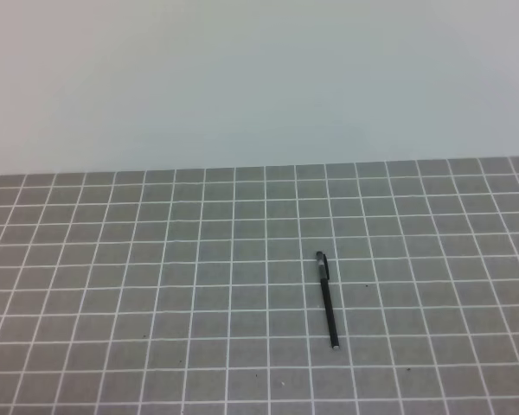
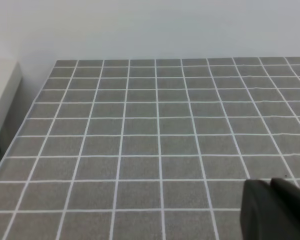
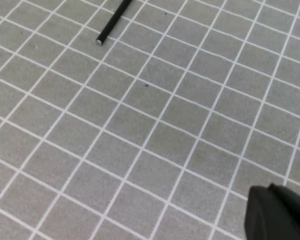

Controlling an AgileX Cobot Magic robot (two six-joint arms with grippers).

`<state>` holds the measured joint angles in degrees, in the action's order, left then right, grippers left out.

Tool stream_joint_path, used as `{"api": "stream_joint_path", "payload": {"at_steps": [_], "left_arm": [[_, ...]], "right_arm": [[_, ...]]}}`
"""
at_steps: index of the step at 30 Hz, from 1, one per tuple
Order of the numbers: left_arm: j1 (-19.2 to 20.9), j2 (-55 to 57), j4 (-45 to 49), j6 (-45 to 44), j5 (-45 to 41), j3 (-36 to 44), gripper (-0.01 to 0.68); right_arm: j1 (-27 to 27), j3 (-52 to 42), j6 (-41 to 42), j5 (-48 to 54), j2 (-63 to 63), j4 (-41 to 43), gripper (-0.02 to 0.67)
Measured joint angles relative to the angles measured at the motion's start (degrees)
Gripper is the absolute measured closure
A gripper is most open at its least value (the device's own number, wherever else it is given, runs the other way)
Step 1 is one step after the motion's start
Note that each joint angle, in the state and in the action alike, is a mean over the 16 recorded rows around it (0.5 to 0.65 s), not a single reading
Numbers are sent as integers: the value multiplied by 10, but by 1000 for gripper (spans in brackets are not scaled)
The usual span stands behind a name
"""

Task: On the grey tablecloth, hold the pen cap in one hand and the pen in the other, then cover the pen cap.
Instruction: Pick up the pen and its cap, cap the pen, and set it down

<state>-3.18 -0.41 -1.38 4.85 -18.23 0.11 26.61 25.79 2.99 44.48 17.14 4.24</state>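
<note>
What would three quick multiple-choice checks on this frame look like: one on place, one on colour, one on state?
1. In the exterior high view, where is the pen?
A. far left edge
B. a little right of centre, in the lower half
C. top right corner

2. What colour is the grey tablecloth's grid?
A. white lines
B. red lines
C. black lines

3. What state is the pen in?
A. clamped in an end effector
B. standing upright
C. lying flat on the cloth, nothing touching it

Key:
1 B: the pen lies just right of the middle of the picture, running towards its lower edge.
2 A: thin white lines form the squares on the grey cloth.
3 C: the whole pen rests on the cloth, and the high view shows no arm near it.
</note>
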Motion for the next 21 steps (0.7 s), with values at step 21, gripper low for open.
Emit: {"api": "stream_joint_path", "payload": {"at_steps": [21], "left_arm": [[0,0,0,0,0,0,675]], "right_arm": [[-3,-1,2,-10,-2,1,645]]}}
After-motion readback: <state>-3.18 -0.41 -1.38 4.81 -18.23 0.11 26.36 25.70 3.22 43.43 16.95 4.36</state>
